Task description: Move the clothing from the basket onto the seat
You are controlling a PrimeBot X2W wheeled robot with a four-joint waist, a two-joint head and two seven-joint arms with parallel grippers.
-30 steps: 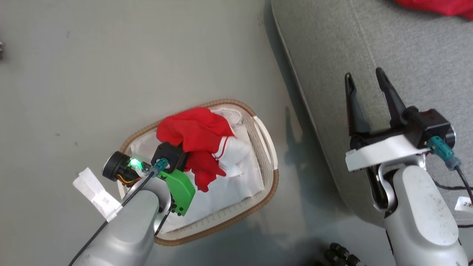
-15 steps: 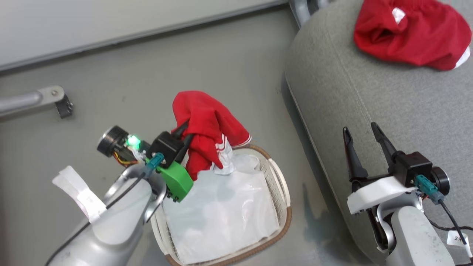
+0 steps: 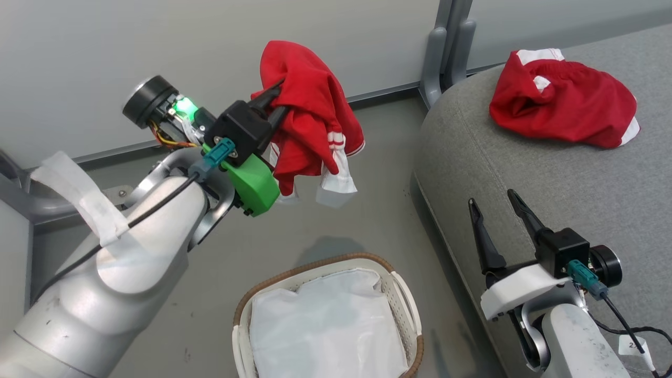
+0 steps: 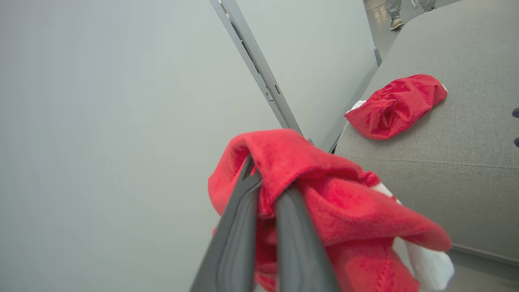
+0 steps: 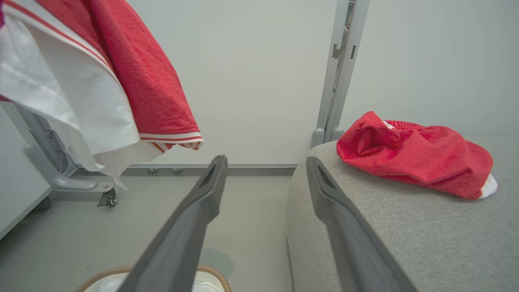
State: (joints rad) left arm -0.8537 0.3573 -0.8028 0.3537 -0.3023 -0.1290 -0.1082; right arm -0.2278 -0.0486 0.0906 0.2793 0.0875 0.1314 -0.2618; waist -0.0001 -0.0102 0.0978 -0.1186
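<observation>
My left gripper is shut on a red garment with white panels and stripe trim, which hangs in the air above the floor, left of the seat. Its fingers pinch a fold of that red garment. A second red garment lies crumpled on the grey seat. The cream basket stands on the floor below, holding just its white liner. My right gripper is open over the seat's edge, nothing between its fingers. The hanging garment shows in the right wrist view's upper left.
A pale partition wall runs behind, with a grey upright post at the seat's corner. A grey metal leg with a caster stands on the floor at the left. Bare grey floor lies between basket and seat.
My left arm has lifted the red garment up out of the basket, leaving just the liner inside. The head view has tilted up, bringing the wall and the garment on the seat into view.
</observation>
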